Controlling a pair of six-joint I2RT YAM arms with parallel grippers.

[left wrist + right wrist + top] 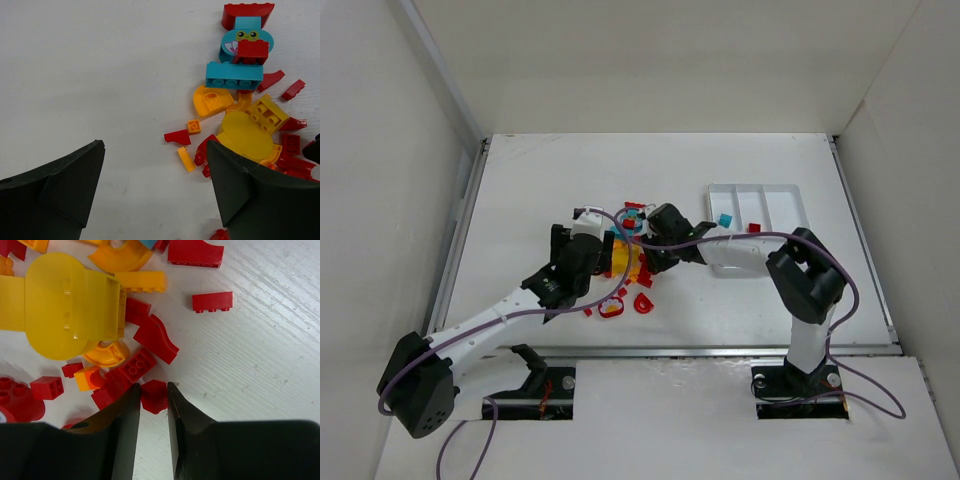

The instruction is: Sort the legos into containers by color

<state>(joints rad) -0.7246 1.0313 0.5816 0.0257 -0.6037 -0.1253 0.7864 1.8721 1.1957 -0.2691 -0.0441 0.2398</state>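
The legos (630,265) lie in a loose red, orange, yellow and teal pile mid-table. My right gripper (153,386) points down at the pile's edge, both fingertips pressed against the sides of a small red lego (154,399) that rests on the table. Just left of the pile my left gripper (155,145) hangs open over bare table, its right finger (240,185) beside a small orange bar (185,159) and red bits. The white tray of containers (790,188) sits at the right rear, with a teal piece (724,219) and a red piece (753,228) in it.
A big yellow disc piece (65,310) and a teal brick (235,75) crowd the pile's middle. A red three-stud brick (212,301) lies apart on the table. White walls enclose the table on three sides.
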